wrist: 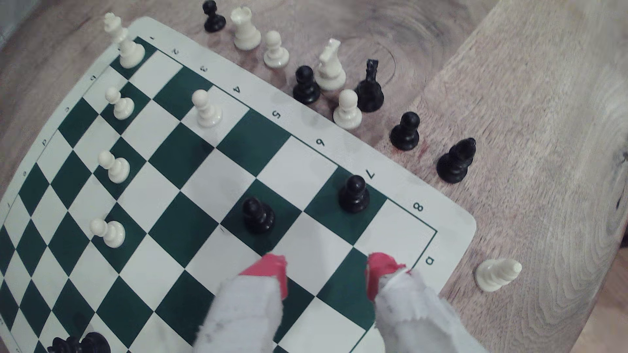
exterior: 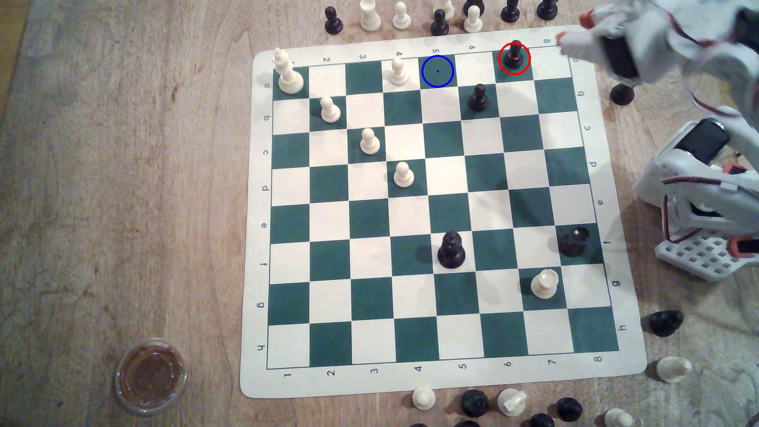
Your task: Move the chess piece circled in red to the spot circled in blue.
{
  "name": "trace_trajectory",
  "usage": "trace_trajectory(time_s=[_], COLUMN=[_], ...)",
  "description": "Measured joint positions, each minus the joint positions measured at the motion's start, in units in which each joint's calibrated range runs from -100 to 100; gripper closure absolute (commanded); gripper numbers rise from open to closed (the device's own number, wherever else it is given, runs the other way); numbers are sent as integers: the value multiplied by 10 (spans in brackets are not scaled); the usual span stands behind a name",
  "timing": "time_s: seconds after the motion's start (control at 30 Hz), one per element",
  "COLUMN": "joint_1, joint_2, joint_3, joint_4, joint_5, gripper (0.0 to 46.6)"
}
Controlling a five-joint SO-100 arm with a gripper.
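While nothing is gripped yet, the step in hand is judged to be the approach to the pick. Going left to right in the exterior view: the spot circled in blue (exterior: 437, 71) is seen at upper centre, a bare green square in the top row; one white square is left between it and the chess piece circled in red (exterior: 514, 55), upright on its green square at upper right; the pincer (exterior: 573, 28) is held just beyond, over the board's (exterior: 451, 379) top right corner. In the wrist view the pincer (wrist: 326, 271) is partly open and empty, red tips short of the piece (wrist: 353, 194). A forward reach and descent is called for next, so the neck is straddled before closing. The arm is folded high at the frame's right edge, wrist pitched down toward the bench (exterior: 123, 164).
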Motion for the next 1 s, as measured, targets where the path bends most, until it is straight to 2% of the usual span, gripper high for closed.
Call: trace_trajectory(time_s=[0.1,0.57,0.83,1.0], joint_1=[16,24,15,16], joint_2=[93,347,434,486], joint_3=[-35,-112,-119,-131], joint_4=[-3,-56,-119,-146], joint_5=[0,7,8,22], gripper=[278,332,311,311])
